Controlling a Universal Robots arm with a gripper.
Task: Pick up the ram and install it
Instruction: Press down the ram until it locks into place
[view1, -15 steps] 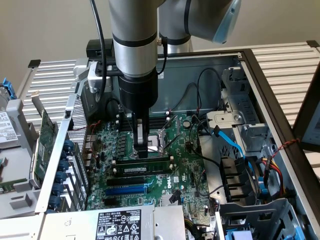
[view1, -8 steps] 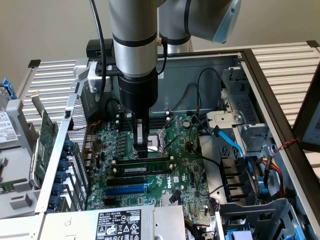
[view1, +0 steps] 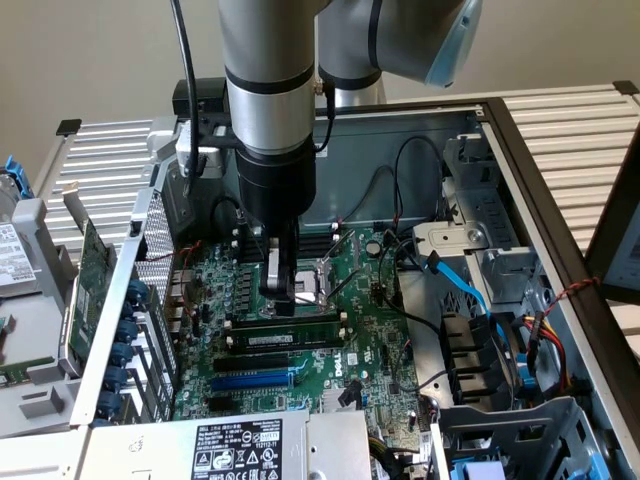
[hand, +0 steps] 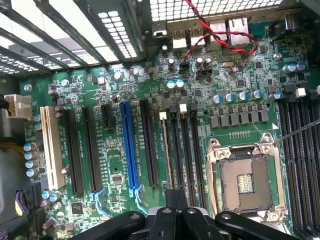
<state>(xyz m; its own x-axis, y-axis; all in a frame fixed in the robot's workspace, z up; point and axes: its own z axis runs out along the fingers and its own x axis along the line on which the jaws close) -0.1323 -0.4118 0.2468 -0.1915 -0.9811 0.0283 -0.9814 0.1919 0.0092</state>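
ram (view1: 290, 328): green stick, seated edge-on in a motherboard (view1: 375, 350) memory slot
gripper (view1: 283, 296): fingers closed, empty, just above the ram
handling: judged light, stiff, fragile; hold by the long edges

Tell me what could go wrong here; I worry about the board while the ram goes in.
1. The shut gripper sits over one end of the ram, which stands edge-on among the black slots: an uneven push may seat it tilted.
2. The open CPU socket lies close beside them; a slip could strike its contacts.
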